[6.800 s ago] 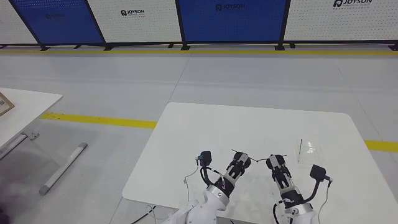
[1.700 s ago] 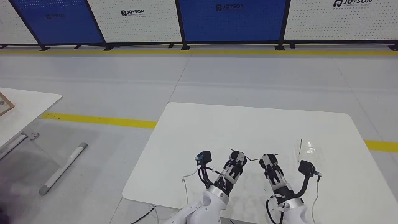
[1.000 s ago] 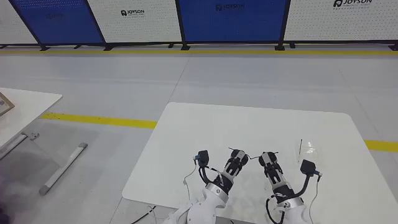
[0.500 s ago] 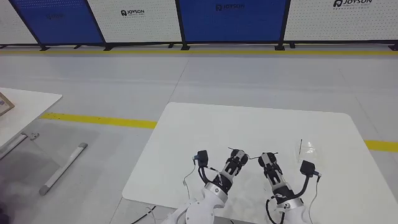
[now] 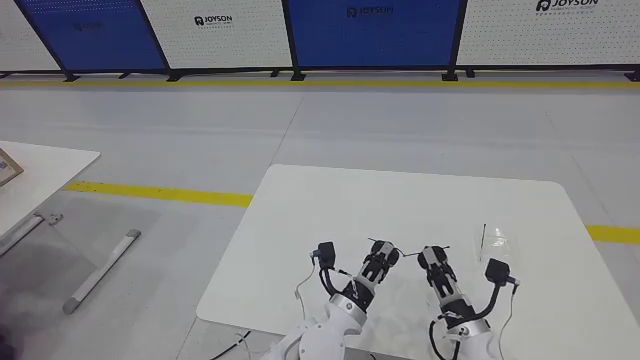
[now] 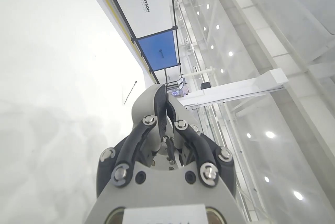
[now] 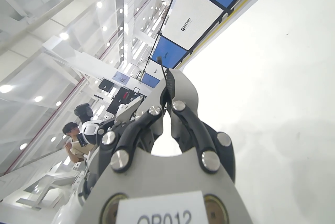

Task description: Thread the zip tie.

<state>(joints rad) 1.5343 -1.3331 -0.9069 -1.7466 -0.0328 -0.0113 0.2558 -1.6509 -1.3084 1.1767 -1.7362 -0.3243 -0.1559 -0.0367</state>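
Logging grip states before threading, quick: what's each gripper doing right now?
Right gripper: closed on the zip tie.
Left gripper: closed on another zip tie.

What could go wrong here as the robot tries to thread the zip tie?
The left tool and right tool are each shut on its own thin black zip tie, with only a short bit poking out. The tip may miss the small head, or the tie could twist in the grip. The tools sit close together over the table, so they might bump.
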